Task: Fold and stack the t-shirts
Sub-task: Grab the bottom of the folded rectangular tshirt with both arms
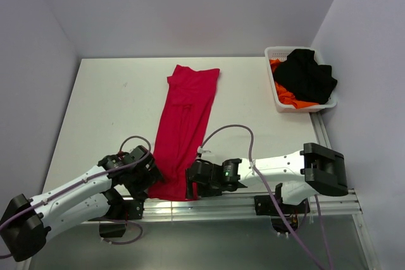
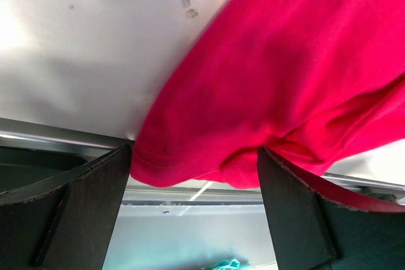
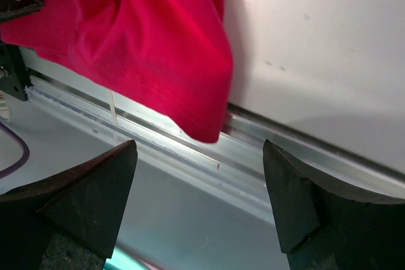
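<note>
T-shirt (image 1: pixel 186 118) hem (crimson) between left gripper (image 2: pixel 193 156), right gripper (image 3: pixel 199 150), both agape

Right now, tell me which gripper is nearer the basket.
Right. The right gripper is at the shirt's near-right corner, with the basket farther back and to the right. The left gripper is at the near-left corner, farther away.

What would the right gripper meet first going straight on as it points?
Probably a corner of the red t-shirt, draped over the edge of the table just ahead of the right gripper; depth is unclear.
</note>
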You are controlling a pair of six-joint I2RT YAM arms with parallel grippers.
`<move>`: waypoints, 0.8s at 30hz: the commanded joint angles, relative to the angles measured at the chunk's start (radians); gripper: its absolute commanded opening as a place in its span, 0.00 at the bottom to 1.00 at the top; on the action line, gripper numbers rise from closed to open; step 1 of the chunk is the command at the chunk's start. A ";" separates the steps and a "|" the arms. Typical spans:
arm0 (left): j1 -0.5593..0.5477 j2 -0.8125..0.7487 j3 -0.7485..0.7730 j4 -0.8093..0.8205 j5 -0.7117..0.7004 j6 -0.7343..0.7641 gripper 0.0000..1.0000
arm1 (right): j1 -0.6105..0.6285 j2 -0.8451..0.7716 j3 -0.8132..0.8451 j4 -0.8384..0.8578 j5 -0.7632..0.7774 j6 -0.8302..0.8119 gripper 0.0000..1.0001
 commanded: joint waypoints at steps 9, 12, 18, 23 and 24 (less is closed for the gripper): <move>-0.041 0.070 -0.051 0.010 -0.120 -0.078 0.84 | -0.050 0.085 -0.038 0.172 -0.053 -0.114 0.59; -0.046 0.081 -0.034 -0.003 -0.126 -0.070 0.84 | -0.057 0.122 -0.018 0.163 -0.046 -0.109 0.06; -0.047 0.087 -0.020 -0.015 -0.129 -0.055 0.74 | -0.061 0.135 0.002 0.144 -0.038 -0.106 0.00; -0.055 0.099 -0.010 -0.020 -0.140 -0.052 0.35 | -0.061 0.075 -0.022 0.103 -0.012 -0.077 0.00; -0.056 0.105 0.009 -0.027 -0.157 -0.050 0.34 | -0.061 0.063 -0.034 0.094 0.000 -0.072 0.00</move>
